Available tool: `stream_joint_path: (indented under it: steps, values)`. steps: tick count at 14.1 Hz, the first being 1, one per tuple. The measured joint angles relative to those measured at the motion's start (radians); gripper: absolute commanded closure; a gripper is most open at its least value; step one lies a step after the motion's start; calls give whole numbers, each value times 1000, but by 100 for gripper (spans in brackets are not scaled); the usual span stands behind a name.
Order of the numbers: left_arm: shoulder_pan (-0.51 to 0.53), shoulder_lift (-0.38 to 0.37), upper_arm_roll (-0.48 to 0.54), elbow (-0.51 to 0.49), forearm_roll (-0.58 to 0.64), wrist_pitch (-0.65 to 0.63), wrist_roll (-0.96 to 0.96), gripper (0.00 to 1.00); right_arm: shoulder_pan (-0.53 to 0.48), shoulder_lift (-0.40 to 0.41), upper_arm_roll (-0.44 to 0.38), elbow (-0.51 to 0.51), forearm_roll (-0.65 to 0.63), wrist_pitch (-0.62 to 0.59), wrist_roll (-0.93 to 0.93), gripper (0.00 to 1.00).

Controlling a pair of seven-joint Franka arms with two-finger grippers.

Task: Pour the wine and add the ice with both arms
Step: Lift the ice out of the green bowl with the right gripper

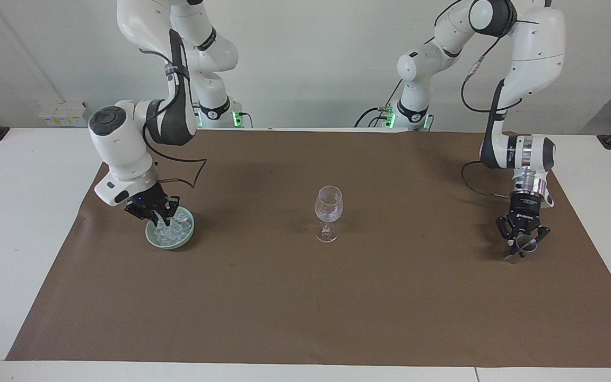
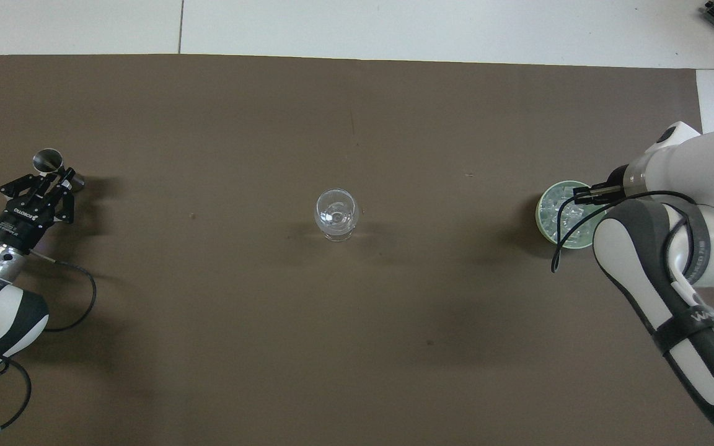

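Observation:
A clear stemmed wine glass (image 1: 328,204) (image 2: 335,214) stands upright mid-mat. Toward the right arm's end sits a pale green bowl (image 1: 149,237) (image 2: 540,214) filled with ice (image 1: 176,229) (image 2: 558,205). My right gripper (image 1: 161,218) hangs just over the bowl's robot-side rim, shut on a small chunk of ice that barely shows at its tips. At the left arm's end my left gripper (image 1: 520,240) (image 2: 62,176) points nearly sideways, shut on a small metal cup (image 1: 522,244) (image 2: 47,160) close above the mat. No wine shows.
A brown mat (image 1: 305,307) covers most of the white table (image 1: 14,223). The right arm's elbow and cable hang over the bowl's end. A loose cable (image 2: 72,297) trails beside the left wrist.

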Motion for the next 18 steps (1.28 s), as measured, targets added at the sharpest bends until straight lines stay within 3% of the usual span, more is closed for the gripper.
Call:
stream_joint_path:
  steps: [4,11,18]
  values:
    - [12,8,0,3,-3,-14,-24,80,7,-51,36,44,0,-97,97,100]
    - [25,33,1,8,-5,-25,-30,61,8,-127,122,153,0,-302,251,100]
    - [25,36,1,12,-6,-25,-30,56,11,-162,289,170,0,-324,534,100]
